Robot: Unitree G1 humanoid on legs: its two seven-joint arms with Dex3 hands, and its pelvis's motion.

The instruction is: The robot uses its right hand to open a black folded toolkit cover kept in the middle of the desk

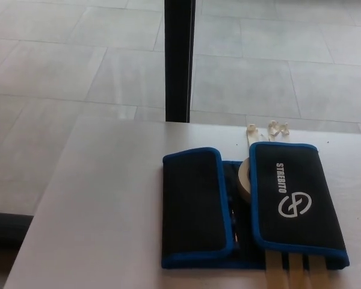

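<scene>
Black toolkit cover [253,208] lies with flaps folded over a tape roll [244,179].

This looks like an indoor test or lab space rather than a home. A plain pale tabletop [108,198] stands on a floor [60,54] of large grey tiles, with nothing decorative around it. A black upright post [180,60] rises behind the far edge (perhaps part of a frame or stand; its top is cut off). Strips of pale tape [289,274] lie on the surface, a bench-setup touch.
</scene>
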